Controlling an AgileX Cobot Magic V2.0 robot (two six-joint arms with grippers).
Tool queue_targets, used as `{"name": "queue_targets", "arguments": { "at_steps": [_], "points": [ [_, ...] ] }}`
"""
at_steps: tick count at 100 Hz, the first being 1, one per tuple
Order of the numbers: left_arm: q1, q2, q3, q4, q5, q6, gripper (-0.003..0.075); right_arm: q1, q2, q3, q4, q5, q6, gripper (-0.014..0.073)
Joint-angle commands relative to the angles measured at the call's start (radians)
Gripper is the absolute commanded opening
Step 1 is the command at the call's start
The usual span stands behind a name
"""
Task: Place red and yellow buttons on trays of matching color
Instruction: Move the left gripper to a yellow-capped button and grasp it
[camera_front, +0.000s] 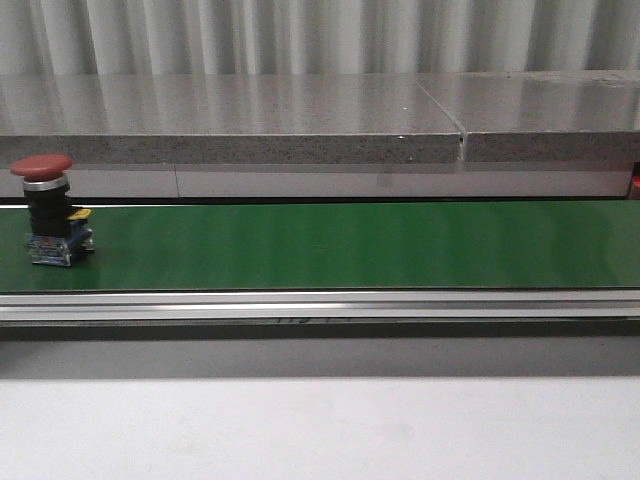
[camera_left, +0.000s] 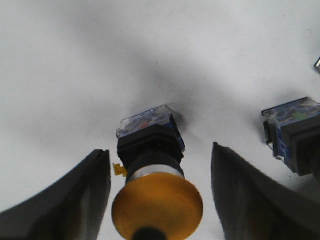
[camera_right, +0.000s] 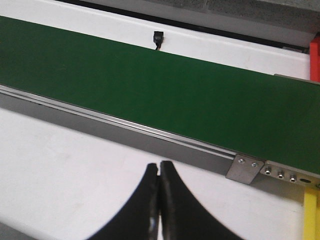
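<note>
A red button (camera_front: 42, 168) on a black and blue base stands upright at the far left of the green belt (camera_front: 350, 245). In the left wrist view a yellow button (camera_left: 157, 207) stands on a white surface, between the fingers of my left gripper (camera_left: 159, 150), which is open with a gap on both sides of the cap. My right gripper (camera_right: 160, 165) is shut on nothing and hangs over the white table just in front of the belt (camera_right: 150, 85). No tray can be made out in any view.
The base of another button (camera_left: 297, 132) stands beside the yellow one, its cap cut off by the frame. The belt's metal rail (camera_right: 125, 127) ends in a bracket (camera_right: 245, 169). A red piece (camera_right: 315, 57) and a yellow strip (camera_right: 311, 215) show at the frame's edge.
</note>
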Motion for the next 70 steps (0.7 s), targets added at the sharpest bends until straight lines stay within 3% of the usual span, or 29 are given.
{"name": "queue_targets", "arguments": {
  "at_steps": [1, 18, 32, 70],
  "points": [
    [0.001, -0.052, -0.023, -0.016, -0.003, -0.009, 0.0288, 0.002, 0.004, -0.024, 0.009, -0.069, -0.008, -0.0065],
    [0.001, -0.054, -0.023, -0.016, -0.007, 0.011, 0.0104, 0.002, 0.004, -0.024, 0.009, -0.069, -0.008, -0.0065],
    [0.001, -0.104, -0.023, -0.016, 0.000, 0.052, 0.0024, 0.002, 0.004, -0.024, 0.009, -0.069, -0.008, -0.0065],
    [-0.049, -0.343, -0.023, -0.024, 0.007, 0.117, 0.0006, 0.002, 0.004, -0.024, 0.009, -0.069, -0.008, -0.0065]
  ]
}}
